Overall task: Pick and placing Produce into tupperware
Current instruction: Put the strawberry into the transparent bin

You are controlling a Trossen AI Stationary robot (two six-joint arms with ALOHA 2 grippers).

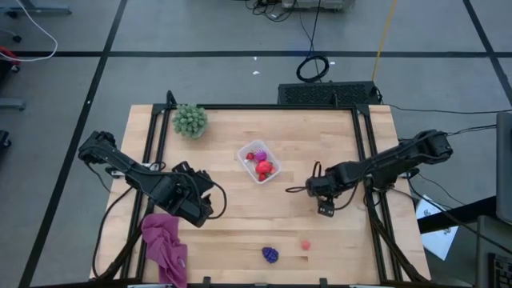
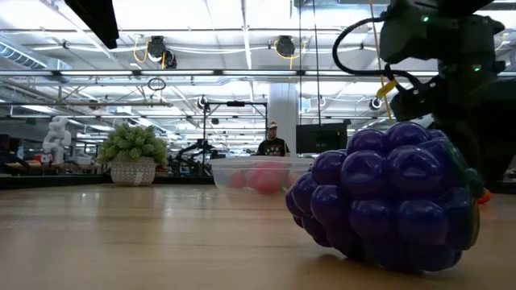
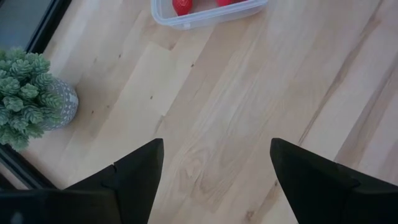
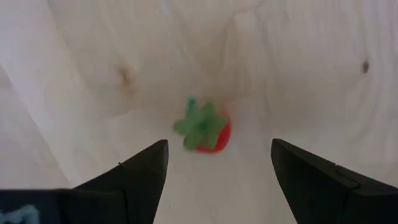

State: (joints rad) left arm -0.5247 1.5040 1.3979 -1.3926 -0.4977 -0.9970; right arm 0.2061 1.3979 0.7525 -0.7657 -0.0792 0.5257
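The tupperware (image 1: 258,162) is a small clear box at mid-table holding a few red and pink toy pieces (image 1: 263,166); it also shows in the low view (image 2: 258,173) and the left wrist view (image 3: 205,12). A purple grape bunch (image 1: 270,254) lies near the near edge and looms large in the low view (image 2: 387,201). A tiny red strawberry with a green top (image 1: 305,244) rests on the wood to the right of the grapes. My right gripper (image 1: 324,202) hovers open, right of the tupperware, with the strawberry (image 4: 206,129) ahead of its fingers (image 4: 217,180). My left gripper (image 1: 200,204) is open over bare wood (image 3: 214,180).
A spiky green plant in a pot (image 1: 190,120) stands at the far left corner. A magenta cloth (image 1: 164,244) lies crumpled at the near left, beside the left arm. The purple grape bunch lies between the tupperware and the near edge. A person shows far behind the table (image 2: 272,141).
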